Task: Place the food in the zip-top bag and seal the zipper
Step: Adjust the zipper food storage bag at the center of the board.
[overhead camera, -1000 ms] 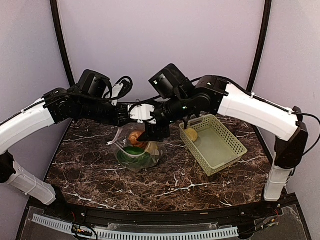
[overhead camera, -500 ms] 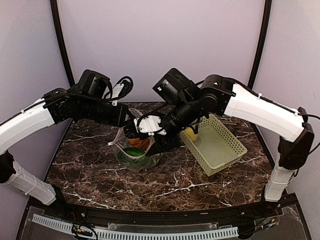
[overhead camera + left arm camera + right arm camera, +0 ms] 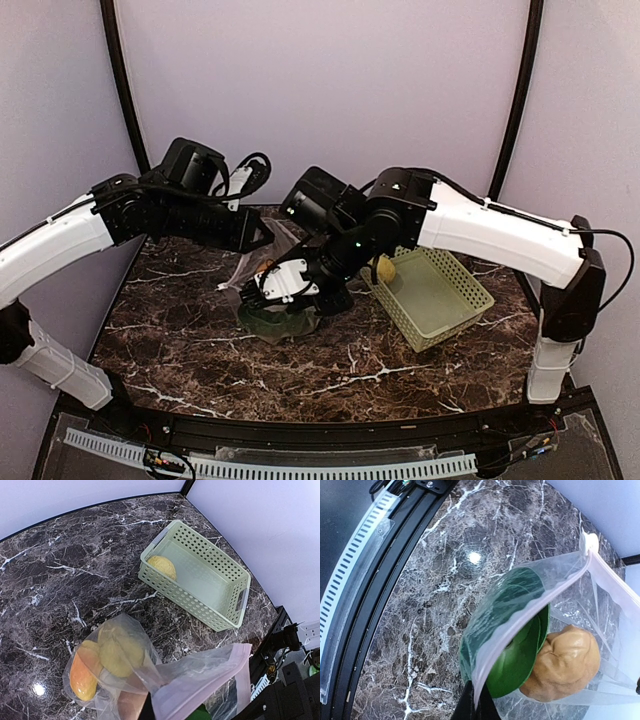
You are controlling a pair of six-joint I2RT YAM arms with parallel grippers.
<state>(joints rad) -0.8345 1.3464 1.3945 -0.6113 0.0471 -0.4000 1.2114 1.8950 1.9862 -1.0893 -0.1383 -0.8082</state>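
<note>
Right wrist view: we see the right gripper with both fingers pressed flat together on the mouth edge of the zip-top bag. The zipper runs straight out from between these jaws to one white end tab. Just ahead of the jaws, inside the bag, we count one green pepper and, beyond it, one brown potato.

Left wrist view: the left gripper is likewise clamped tight, and the bag film bunches into its jaws. Ahead and to the left of those jaws, inside the bag, we count one orange piece and one yellow lemon that we can make out. Well ahead of the jaws, one light-green basket stands on the marble table. It holds one further lemon at its far end.
</note>
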